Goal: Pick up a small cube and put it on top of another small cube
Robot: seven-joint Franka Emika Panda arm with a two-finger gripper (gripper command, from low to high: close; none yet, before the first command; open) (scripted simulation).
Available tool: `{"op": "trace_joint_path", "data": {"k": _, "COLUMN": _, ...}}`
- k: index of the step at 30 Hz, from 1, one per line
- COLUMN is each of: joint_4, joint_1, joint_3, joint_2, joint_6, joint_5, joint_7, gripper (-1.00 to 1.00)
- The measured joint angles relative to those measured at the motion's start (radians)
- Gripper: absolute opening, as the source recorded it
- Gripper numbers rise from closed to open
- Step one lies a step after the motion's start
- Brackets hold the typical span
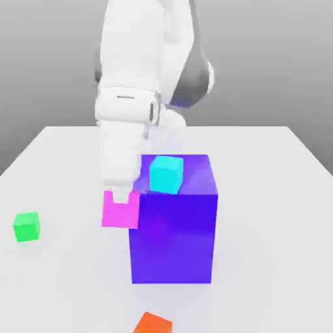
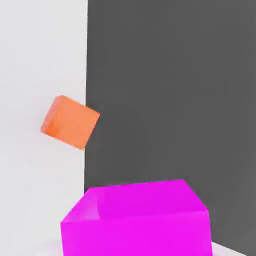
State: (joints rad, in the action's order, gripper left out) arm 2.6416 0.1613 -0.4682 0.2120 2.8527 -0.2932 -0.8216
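"Magenta cube (image 1: 121, 211), where now?"
"Clamped between my gripper's (image 1: 121, 194) fingers, crossing the blue block's (image 1: 172, 237) left side in the exterior view!"
"And the green cube (image 1: 26, 227)?"
"Sitting out by the worktop's (image 1: 78, 273) left edge, that view; I see orange (image 2: 72, 122) right at the near edge!"

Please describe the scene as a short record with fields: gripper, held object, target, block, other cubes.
gripper: closed on the magenta cube, at the tip of the arm
held object: magenta cube, in front of the left part of the big block in the exterior view
target: green cube, on the table at the exterior view's left
block: big blue-violet block, standing on the table
other cubes: cyan cube, seen against the block's top; orange cube, at the exterior view's lower edge
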Motion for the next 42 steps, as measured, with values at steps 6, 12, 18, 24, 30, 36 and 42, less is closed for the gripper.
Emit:
{"op": "trace_joint_path", "data": {"k": 6, "joint_4": -0.011, "joint_1": -0.096, "joint_3": -0.191, "joint_2": -0.015, "joint_6": -0.065, "joint_5": 0.014, "joint_7": -0.239, "gripper": -1.0}}
{"op": "trace_joint_path", "data": {"k": 12, "joint_4": -0.016, "joint_1": -0.18, "joint_3": -0.37, "joint_2": -0.038, "joint_6": -0.126, "joint_5": 0.037, "joint_7": -0.478, "gripper": -1.0}}
{"op": "trace_joint_path", "data": {"k": 18, "joint_4": 0.019, "joint_1": -0.195, "joint_3": -0.491, "joint_2": -0.085, "joint_6": -0.175, "joint_5": 0.092, "joint_7": -0.703, "gripper": -1.0}}
{"op": "trace_joint_path", "data": {"k": 24, "joint_4": 0.05, "joint_1": -0.181, "joint_3": -0.536, "joint_2": -0.139, "joint_6": -0.196, "joint_5": 0.166, "joint_7": -0.865, "gripper": -1.0}}
{"op": "trace_joint_path", "data": {"k": 30, "joint_4": 0.039, "joint_1": -0.163, "joint_3": -0.521, "joint_2": -0.21, "joint_6": -0.16, "joint_5": 0.306, "joint_7": -0.97, "gripper": -1.0}}
{"op": "trace_joint_path", "data": {"k": 36, "joint_4": 0.031, "joint_1": -0.197, "joint_3": -0.446, "joint_2": -0.321, "joint_6": -0.109, "joint_5": 0.536, "joint_7": -1.135, "gripper": -1.0}}
{"op": "trace_joint_path", "data": {"k": 42, "joint_4": 0.025, "joint_1": -0.314, "joint_3": -0.285, "joint_2": -0.437, "joint_6": -0.052, "joint_5": 0.771, "joint_7": -1.305, "gripper": -1.0}}
